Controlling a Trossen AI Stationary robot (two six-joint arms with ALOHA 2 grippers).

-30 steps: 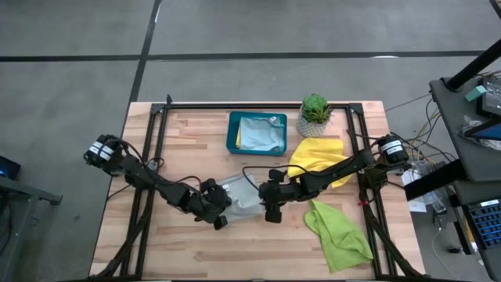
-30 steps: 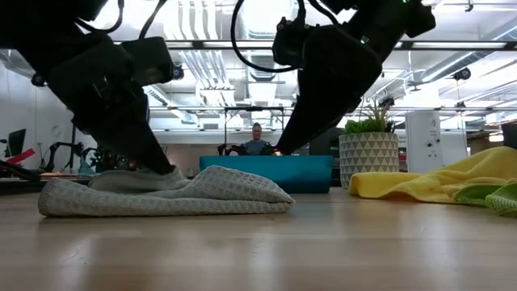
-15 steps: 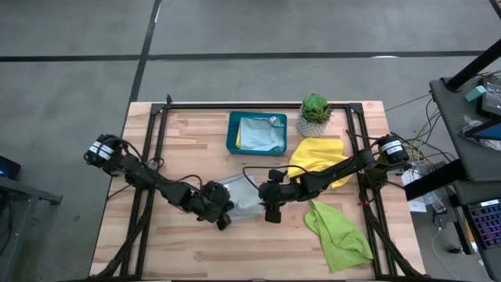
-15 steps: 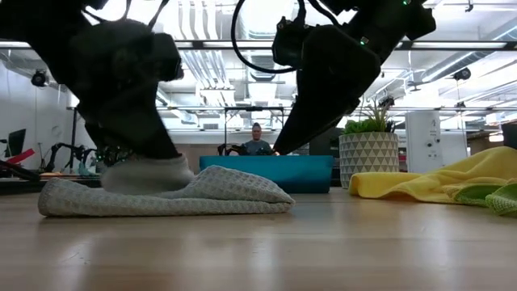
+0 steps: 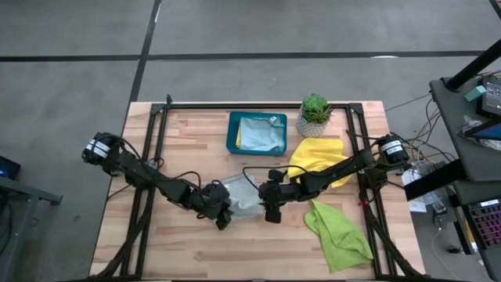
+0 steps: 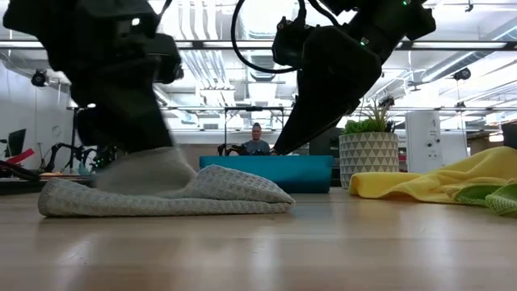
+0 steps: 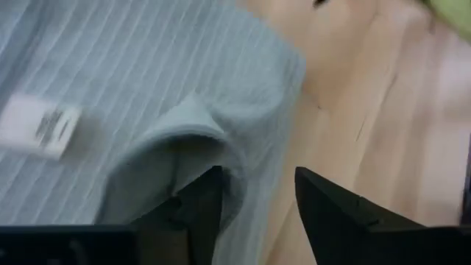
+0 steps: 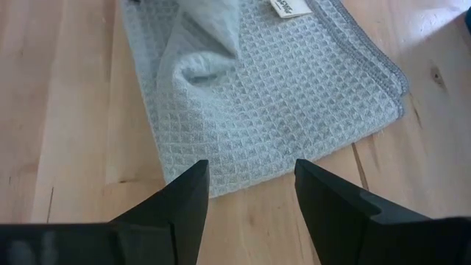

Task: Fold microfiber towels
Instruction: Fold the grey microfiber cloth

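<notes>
Grey towel [image 5: 241, 196] lay mid-table; we had our left gripper [image 5: 222, 213] closing to grip its fold, right gripper [image 5: 270, 210] spread, steadying nearby.

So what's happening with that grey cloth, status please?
Left gripper closing at the grey towel's edge. Right gripper open, hovering over the same towel. Towel lies bunched on the table. Nothing in the way.
</notes>
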